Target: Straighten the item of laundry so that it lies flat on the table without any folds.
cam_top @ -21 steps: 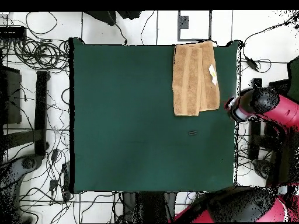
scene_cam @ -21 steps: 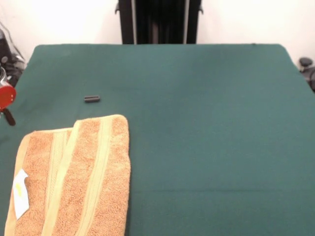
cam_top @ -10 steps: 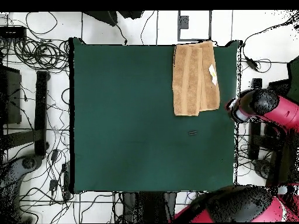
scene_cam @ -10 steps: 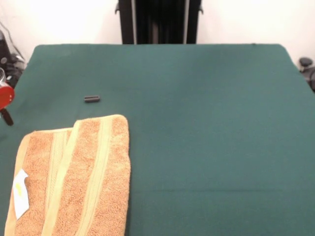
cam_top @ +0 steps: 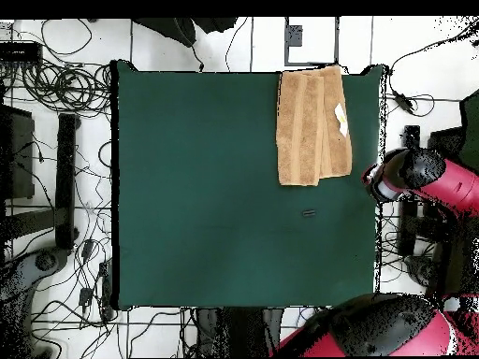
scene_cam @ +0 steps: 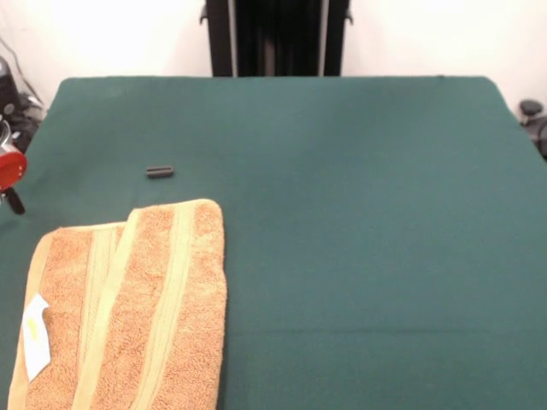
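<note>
The item of laundry (scene_cam: 128,307) is a tan-orange towel with paler stripe bands, lying folded lengthwise near the table's front left corner, one layer overlapping the other. Its white tag (scene_cam: 34,331) shows on the left part. From overhead the towel (cam_top: 313,126) sits at the top right of the green table (cam_top: 206,187). My gripper (scene_cam: 11,184) hangs just off the table's left edge, apart from the towel and holding nothing I can see. In the overhead view the gripper (cam_top: 379,178) is beside the table's right edge, on the red arm.
A small black object (scene_cam: 159,172) lies on the green table (scene_cam: 359,222) just beyond the towel's far end; from overhead the black object (cam_top: 309,213) is below the towel. Cables and stands crowd the floor (cam_top: 56,122) around the table.
The arm's end has drifted slightly along the table's side. The towel and the small black object have not moved.
</note>
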Robot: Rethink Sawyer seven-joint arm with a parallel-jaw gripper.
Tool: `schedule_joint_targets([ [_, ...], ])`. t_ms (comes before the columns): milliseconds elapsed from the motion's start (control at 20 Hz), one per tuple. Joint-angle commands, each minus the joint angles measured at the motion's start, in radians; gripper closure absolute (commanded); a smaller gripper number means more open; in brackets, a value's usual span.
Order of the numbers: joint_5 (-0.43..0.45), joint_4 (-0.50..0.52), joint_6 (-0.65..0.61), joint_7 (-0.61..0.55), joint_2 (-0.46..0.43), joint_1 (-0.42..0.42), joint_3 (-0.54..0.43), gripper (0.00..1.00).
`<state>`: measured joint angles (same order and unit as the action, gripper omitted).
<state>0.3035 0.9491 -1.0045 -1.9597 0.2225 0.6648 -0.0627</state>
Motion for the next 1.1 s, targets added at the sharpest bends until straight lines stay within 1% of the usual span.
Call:
schedule_joint_targets([
  [50, -0.030, 0.067, 0.045, -0.173, -0.055, -0.056, -0.007, 0.00],
  [450, -0.054, 0.108, 0.070, -0.230, -0.043, -0.064, 0.003, 0.00],
  [1100, -0.067, 0.124, 0.100, -0.221, -0.043, -0.069, 0.013, 0.00],
])
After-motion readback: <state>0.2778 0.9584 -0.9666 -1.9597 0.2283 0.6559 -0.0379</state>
